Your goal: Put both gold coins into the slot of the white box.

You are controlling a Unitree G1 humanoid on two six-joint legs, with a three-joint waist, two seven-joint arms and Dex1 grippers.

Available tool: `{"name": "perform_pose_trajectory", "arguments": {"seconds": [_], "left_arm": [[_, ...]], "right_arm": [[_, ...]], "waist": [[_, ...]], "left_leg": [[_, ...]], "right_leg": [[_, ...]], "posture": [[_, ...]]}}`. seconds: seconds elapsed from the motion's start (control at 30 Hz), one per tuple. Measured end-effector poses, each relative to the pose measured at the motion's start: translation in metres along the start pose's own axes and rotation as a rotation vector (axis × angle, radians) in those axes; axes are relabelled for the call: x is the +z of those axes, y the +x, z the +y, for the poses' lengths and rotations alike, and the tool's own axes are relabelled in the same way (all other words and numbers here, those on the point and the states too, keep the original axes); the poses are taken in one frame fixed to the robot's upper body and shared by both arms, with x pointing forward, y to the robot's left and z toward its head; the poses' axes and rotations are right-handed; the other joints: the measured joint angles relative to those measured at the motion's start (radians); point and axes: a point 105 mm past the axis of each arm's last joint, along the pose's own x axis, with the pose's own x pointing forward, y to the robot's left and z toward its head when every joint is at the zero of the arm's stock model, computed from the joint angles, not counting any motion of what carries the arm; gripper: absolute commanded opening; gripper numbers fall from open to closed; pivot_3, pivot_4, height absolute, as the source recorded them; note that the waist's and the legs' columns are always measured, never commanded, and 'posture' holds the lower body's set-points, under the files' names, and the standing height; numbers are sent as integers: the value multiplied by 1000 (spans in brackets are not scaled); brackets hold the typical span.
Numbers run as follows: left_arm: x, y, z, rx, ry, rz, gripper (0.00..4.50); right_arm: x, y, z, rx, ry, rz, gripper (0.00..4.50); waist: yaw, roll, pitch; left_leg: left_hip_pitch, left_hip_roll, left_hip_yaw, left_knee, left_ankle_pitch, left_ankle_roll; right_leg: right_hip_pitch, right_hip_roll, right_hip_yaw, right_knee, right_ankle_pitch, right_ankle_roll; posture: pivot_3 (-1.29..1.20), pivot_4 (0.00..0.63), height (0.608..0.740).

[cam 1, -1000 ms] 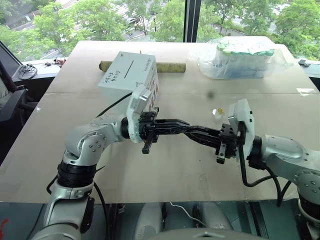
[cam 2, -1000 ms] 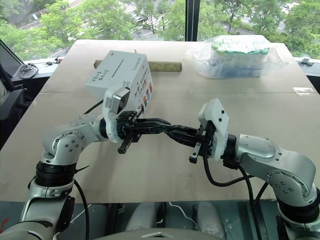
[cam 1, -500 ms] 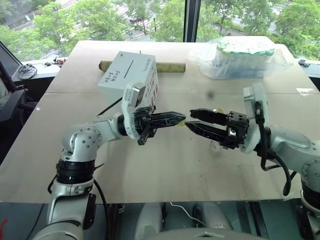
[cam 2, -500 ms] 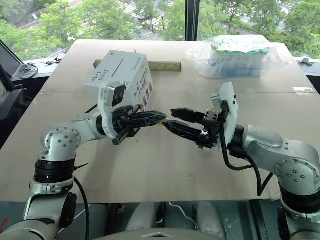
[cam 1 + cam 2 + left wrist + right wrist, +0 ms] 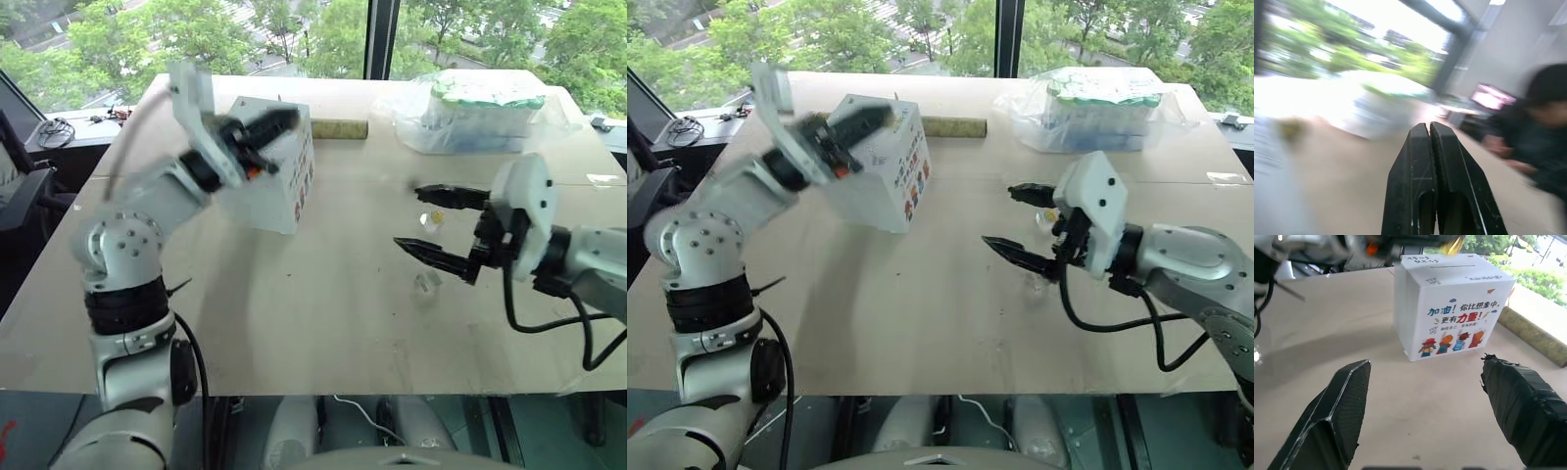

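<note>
The white box [image 5: 284, 186] stands at the back left of the table, its slot [image 5: 1457, 266] on top and colourful pictures on the side facing my right gripper. My left gripper [image 5: 872, 116] is raised over the box top, blurred, its fingers [image 5: 1429, 126] pressed shut. In the right wrist view a gold coin [image 5: 1454, 245] shows at that gripper's tip, just above the slot. My right gripper [image 5: 411, 217] hovers open and empty over the table's right half. A second gold coin [image 5: 432, 217] lies on the table just beyond it, beside a clear holder.
A clear holder [image 5: 426, 284] lies below the right gripper. A clear bag of white-green packs [image 5: 480, 113] sits at the back right, a cardboard tube [image 5: 338, 127] behind the box. A person [image 5: 1547, 122] sits past the table's right side.
The two grippers met at mid-table. The left one then swung up and back to the box top with a coin. The right gripper opened wide and drew back to the right.
</note>
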Motion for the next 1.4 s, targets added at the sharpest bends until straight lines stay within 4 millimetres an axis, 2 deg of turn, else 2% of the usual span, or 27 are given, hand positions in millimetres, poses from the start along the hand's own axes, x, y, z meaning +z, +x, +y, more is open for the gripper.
{"name": "perform_pose_trajectory", "arguments": {"seconds": [0.07,0.1,0.2,0.4,0.6,0.8,1.17,1.4], "left_arm": [[16,7,10,165,132,1,0],[17,9,11,204,163,11,0],[14,17,22,427,358,84,0],[1,17,31,603,575,155,0],[-10,21,26,565,598,174,0],[-31,16,31,535,586,247,0],[-43,20,27,467,533,278,0],[-47,19,29,495,521,303,0]], "right_arm": [[5,-8,-13,-35,-50,-10,3902],[6,-10,-16,-44,-58,-12,3902],[8,-19,-32,-76,-89,-17,3902],[10,-25,-37,-60,-119,-26,3902],[11,-27,-38,-37,-124,-32,3902],[12,-30,-37,-29,-130,-35,3902],[14,-33,-35,-32,-142,-42,3902],[17,-35,-37,-44,-147,-44,3902]], "waist": [[2,0,0],[2,0,0],[7,0,0],[7,0,1],[16,0,1],[19,0,1],[19,0,1],[18,0,1]], "left_leg": [[0,0,0,0,1,-2],[0,0,0,0,1,-2],[-1,-1,0,0,1,-2],[-1,0,0,-1,1,-3],[-2,0,0,-1,1,-3],[-2,0,0,0,1,-3],[-3,0,-1,1,1,-3],[-2,0,-1,2,1,-3]], "right_leg": [[0,0,0,-1,0,0],[0,0,0,-1,0,0],[0,1,0,-1,0,0],[-2,0,1,-1,0,0],[-2,-2,1,-1,0,0],[-2,-2,0,-1,0,0],[-2,-2,0,-1,0,0],[-2,-2,0,1,0,0]], "posture": [[0,150,740],[0,150,740],[0,150,740],[0,150,740],[0,150,740],[0,150,740],[0,150,740],[0,150,740]]}}
